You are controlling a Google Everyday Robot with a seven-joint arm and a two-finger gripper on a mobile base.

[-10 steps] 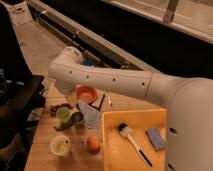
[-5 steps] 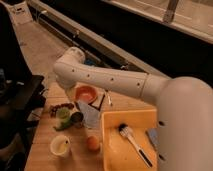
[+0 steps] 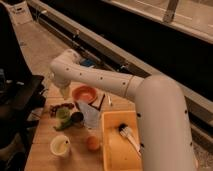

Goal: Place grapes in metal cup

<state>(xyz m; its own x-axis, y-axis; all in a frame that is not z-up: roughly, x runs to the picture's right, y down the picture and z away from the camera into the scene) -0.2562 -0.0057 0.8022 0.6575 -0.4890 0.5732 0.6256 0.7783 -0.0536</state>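
The grapes [image 3: 60,106], a small dark red bunch, lie on the wooden table [image 3: 45,155] at the left, just behind a pale green cup [image 3: 62,114]. The metal cup [image 3: 77,118], short and dark inside, stands right of the green cup. My gripper [image 3: 65,92] hangs down from the white arm's bent wrist [image 3: 64,72], just above and behind the grapes, left of an orange bowl [image 3: 84,93]. It holds nothing that I can see.
A white cup [image 3: 60,145] stands at the front left, with an orange fruit [image 3: 92,143] beside it. A yellow tray [image 3: 112,150] holds a brush [image 3: 127,134]. A white paper [image 3: 92,114] lies by the metal cup. My arm's thick link [image 3: 160,125] covers the right side.
The arm's thick link has swung in over the right part of the tray and now hides the blue sponge. The gripper has stayed near the grapes, shifting only slightly.
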